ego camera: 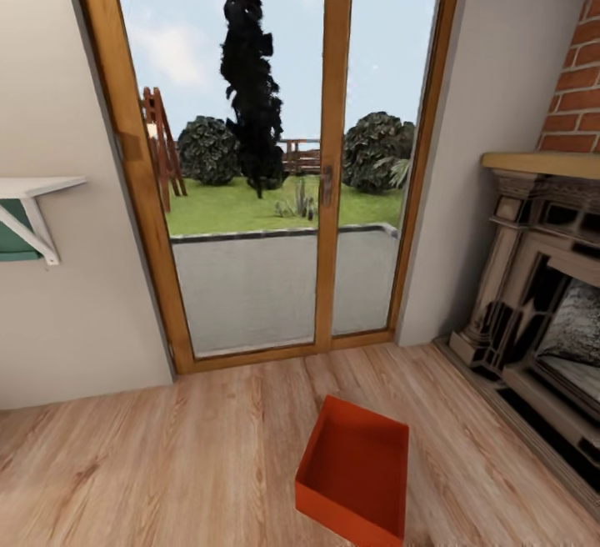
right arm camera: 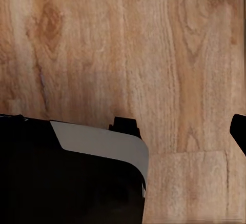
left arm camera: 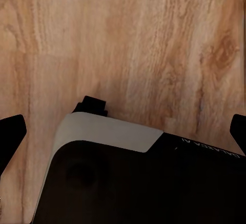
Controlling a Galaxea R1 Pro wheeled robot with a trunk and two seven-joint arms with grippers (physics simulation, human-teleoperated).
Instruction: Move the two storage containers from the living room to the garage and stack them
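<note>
The left gripper (left arm camera: 123, 131) hangs with fingers spread wide, holding nothing, above the wood plank floor (left arm camera: 133, 39); the right gripper's spread cannot be told. One orange-red storage container (ego camera: 354, 470) sits on the planks before the glass doors (ego camera: 275, 155), beside the fireplace (ego camera: 542, 313).

The floor (ego camera: 167, 464) is made of light wood planks with a clear grain. In front stand tall glass doors (ego camera: 275, 155) in a warm wooden frame. Through the glass one sees a grey terrace, green grass, a dark narrow tree (ego camera: 250, 80), round bushes and a pale blue sky with clouds. The walls (ego camera: 67, 297) on both sides are plain beige. On the left wall hangs a white shelf (ego camera: 33, 197) with a bracket. At the right is a stone fireplace (ego camera: 542, 305) with red bricks (ego camera: 579, 97) above.
</note>
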